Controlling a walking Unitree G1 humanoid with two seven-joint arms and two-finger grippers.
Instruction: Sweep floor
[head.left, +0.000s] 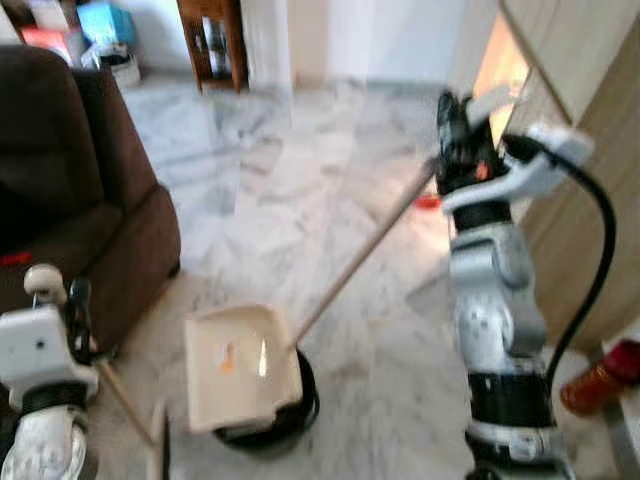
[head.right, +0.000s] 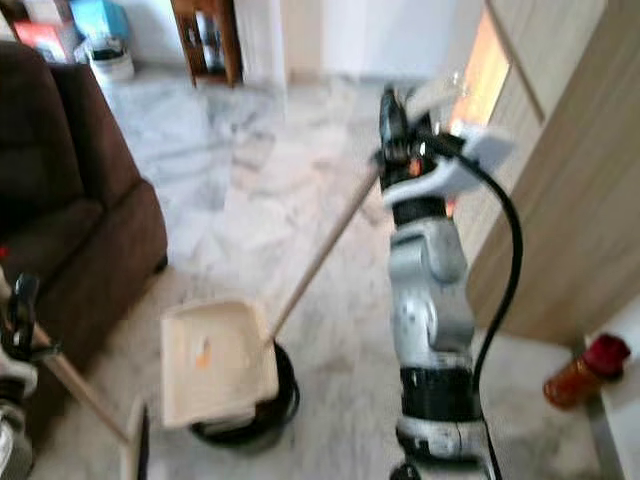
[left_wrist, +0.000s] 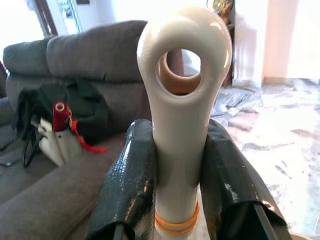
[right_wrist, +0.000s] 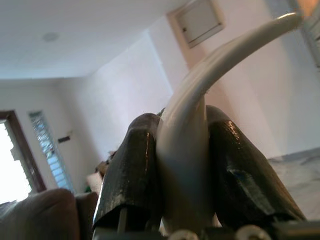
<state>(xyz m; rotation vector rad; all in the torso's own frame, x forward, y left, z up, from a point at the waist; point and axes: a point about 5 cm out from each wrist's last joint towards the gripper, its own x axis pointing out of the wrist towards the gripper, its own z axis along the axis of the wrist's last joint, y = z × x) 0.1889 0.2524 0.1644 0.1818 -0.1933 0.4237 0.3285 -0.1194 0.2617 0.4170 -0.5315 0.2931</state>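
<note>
You've got the right gripper (right_wrist: 182, 200) clamped on the broom handle (head.left: 360, 258) up high for leverage, while the left gripper (left_wrist: 177, 200) pinches the dustpan handle (left_wrist: 181, 100), with the cream dustpan (head.left: 240, 365) sitting on a round black object on the marble floor (head.left: 300, 180).

Home living rm: sofa (head.left: 80, 200), marble floor (head.left: 300, 180).

Daylit room, head views soft with motion blur; glare on marble floor (head.left: 300, 180); blown-out window in wrist views
</note>
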